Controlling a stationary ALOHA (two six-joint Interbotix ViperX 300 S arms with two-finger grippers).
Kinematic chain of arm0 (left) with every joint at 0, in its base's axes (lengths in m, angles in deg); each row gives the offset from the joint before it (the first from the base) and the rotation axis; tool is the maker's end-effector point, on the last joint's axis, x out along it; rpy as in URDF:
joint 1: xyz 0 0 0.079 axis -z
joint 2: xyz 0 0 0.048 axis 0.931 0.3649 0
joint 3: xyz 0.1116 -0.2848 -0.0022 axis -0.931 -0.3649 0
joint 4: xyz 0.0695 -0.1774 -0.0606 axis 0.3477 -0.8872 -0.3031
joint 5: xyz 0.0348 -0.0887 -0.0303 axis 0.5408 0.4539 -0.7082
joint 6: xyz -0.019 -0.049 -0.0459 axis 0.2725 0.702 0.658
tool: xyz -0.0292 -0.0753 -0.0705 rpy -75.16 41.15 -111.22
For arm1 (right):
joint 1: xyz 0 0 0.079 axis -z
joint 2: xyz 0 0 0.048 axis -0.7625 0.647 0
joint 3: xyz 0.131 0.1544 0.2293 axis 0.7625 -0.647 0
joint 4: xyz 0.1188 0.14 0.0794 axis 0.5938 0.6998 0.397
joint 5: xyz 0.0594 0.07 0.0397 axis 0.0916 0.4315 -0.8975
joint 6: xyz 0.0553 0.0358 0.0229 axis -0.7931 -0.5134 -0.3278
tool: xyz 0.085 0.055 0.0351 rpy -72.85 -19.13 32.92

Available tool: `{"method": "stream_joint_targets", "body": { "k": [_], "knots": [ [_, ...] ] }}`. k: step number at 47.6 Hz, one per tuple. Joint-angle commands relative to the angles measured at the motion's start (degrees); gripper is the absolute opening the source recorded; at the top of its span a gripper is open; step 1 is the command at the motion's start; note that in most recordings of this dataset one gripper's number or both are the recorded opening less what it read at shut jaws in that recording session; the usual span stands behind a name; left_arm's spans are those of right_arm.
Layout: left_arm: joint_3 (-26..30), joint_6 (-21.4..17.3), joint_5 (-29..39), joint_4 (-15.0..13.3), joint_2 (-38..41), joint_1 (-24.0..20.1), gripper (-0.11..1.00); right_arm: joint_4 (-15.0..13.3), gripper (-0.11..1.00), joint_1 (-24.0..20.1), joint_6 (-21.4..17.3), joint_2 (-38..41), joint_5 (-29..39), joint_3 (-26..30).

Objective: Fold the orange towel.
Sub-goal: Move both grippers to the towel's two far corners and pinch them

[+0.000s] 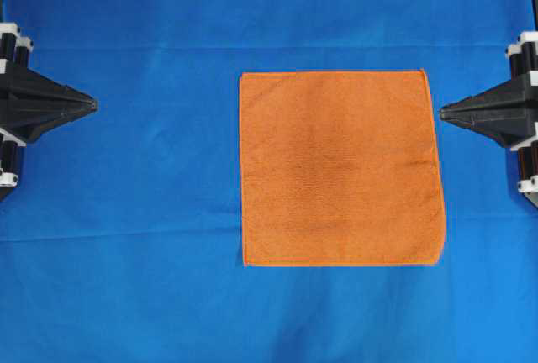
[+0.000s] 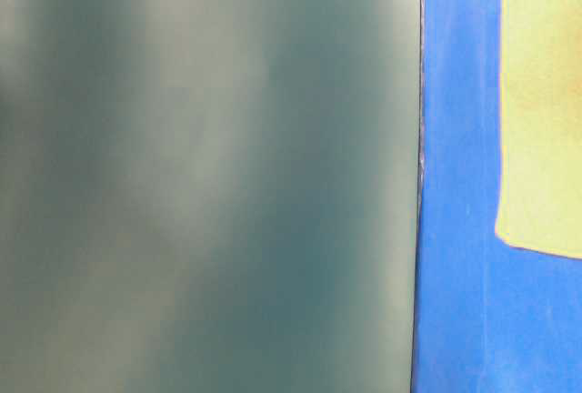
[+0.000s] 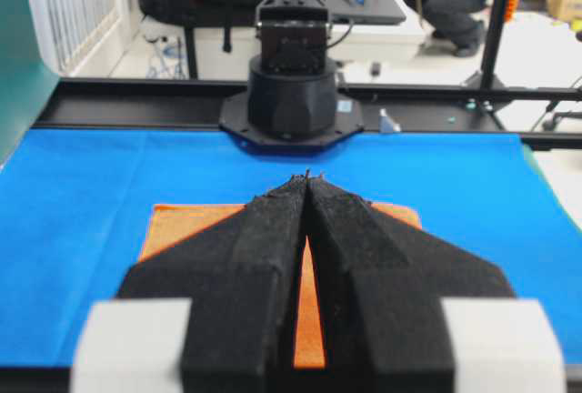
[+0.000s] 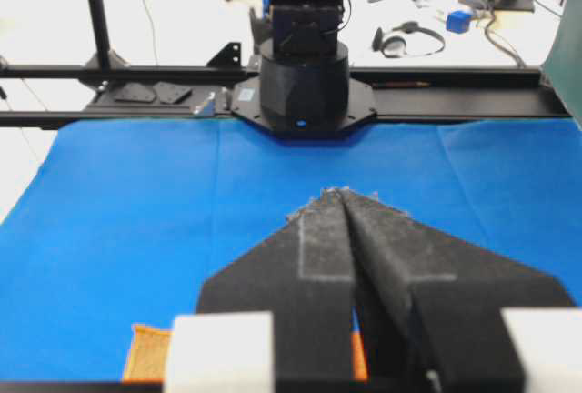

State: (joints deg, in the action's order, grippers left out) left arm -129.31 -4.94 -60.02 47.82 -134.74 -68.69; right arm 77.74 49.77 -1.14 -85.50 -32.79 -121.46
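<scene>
The orange towel [image 1: 340, 168] lies spread flat and square on the blue cloth, right of centre in the overhead view. A pale, washed-out corner of the towel [image 2: 543, 102] shows at the right of the table-level view. My left gripper [image 1: 92, 105] is at the left edge, shut and empty, well apart from the towel. From the left wrist, the towel [image 3: 177, 226] shows behind the closed left gripper [image 3: 307, 177]. My right gripper [image 1: 443, 113] is shut and empty, its tip just off the towel's right hem. A towel corner [image 4: 147, 354] peeks beside the right gripper [image 4: 341, 193].
A blue cloth [image 1: 151, 237] covers the whole table. Each wrist view faces the opposite arm's black base [image 3: 293, 93] [image 4: 305, 75] at the table's far edge. A blurred grey-green panel [image 2: 209, 175] fills most of the table-level view.
</scene>
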Motion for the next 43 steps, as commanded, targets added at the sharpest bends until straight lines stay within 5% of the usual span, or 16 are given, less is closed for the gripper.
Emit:
{"method": "stream_joint_targets", "body": {
  "k": [1, 19, 30, 37, 43],
  "knots": [
    [2.5, -0.9, -0.4, -1.1, 3.7, 0.0, 0.00, 0.4, 0.00, 0.4, -0.1, 0.4, -0.4, 1.8],
    [10.0, -0.2, -4.7, -1.1, 23.1, -6.4, 0.00, 2.5, 0.00, 13.3, -1.7, 0.7, 16.3, 2.6],
    [16.3, 1.2, -4.8, -1.7, 36.4, -11.0, 0.04, 2.5, 0.01, 21.5, -1.8, 5.2, 19.7, 1.4],
    [19.2, 2.8, -4.7, -1.7, 44.6, -12.2, 0.37, 2.8, 0.06, 26.5, -3.3, 12.7, 19.6, -0.1],
    [21.3, 2.9, -4.8, -1.7, 51.0, -13.1, 0.74, 2.6, 0.42, 28.7, -3.3, 19.7, 18.7, -0.8]
  ]
}}
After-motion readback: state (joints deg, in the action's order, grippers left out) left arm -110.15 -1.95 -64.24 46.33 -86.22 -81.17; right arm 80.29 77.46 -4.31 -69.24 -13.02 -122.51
